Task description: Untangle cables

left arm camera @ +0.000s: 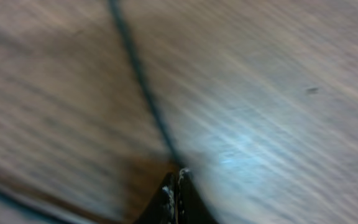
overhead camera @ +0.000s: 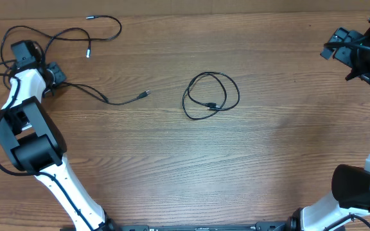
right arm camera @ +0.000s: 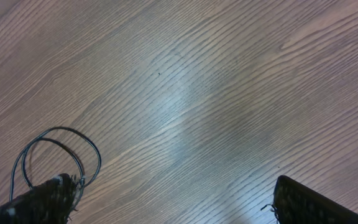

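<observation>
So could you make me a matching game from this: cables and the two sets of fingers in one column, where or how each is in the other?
1. coiled cable
2. sprawled cables
3. left fingers
4. right fingers

A. spread wide, holding nothing
B. far-left part of the table
C. closed on a black strand
D. middle of the table, nothing touching it

Pairs: 1-D, 2-B, 3-C, 4-A
</observation>
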